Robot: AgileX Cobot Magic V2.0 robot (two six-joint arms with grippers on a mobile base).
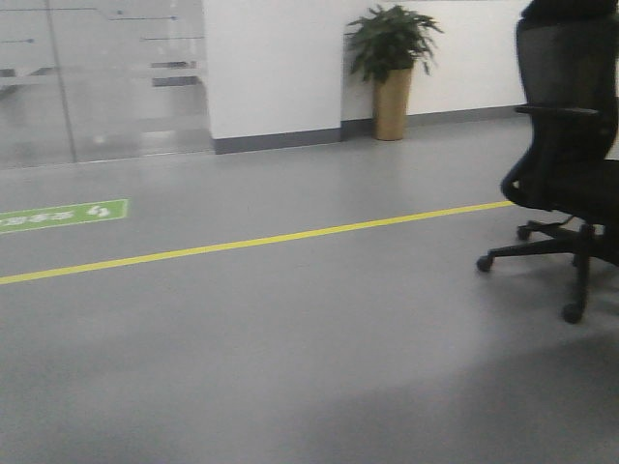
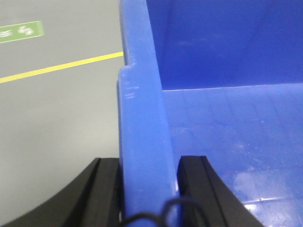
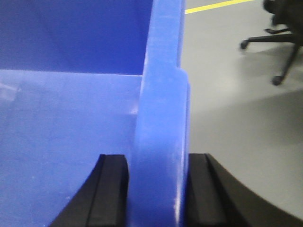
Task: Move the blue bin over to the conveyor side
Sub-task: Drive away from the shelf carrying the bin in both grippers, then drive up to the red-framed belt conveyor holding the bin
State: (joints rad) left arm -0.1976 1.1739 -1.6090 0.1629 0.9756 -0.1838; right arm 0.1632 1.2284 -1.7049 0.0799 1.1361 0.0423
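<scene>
**BLACK PADS CLAMPED ON BLUE BIN, L AND R**

Left gripper (image 2: 149, 189): black fingers (image 2: 106, 189) sit one on each side of a side wall of the blue bin (image 2: 236, 56). They press against it w/ no gap visible, so the jaws are closed onto the wall. Outer finger is on the floor side, inner finger is inside the bin. Thin dark cable (image 2: 156, 213) loops across the wall at the bottom edge of the left wrist view.

Right gripper (image 3: 158, 189): same config. on the opposite side wall. One pad inside, one outside, both touching the wall.

Bin pos.: held between the two arms, glossy interior facing up. Cannot tell whether its base touches the grey floor (image 1: 290, 367).

Surroundings (front view):
- Yellow line (image 1: 251, 242) runs across the floor.
- Green floor marking (image 1: 58, 215) at left, beyond the line.
- Black office chair (image 1: 566, 145) at right, near the line's end.
- Potted plant (image 1: 392, 58) against the white wall (image 1: 271, 68).
- Glass partition (image 1: 97, 77) at rear left.
</scene>
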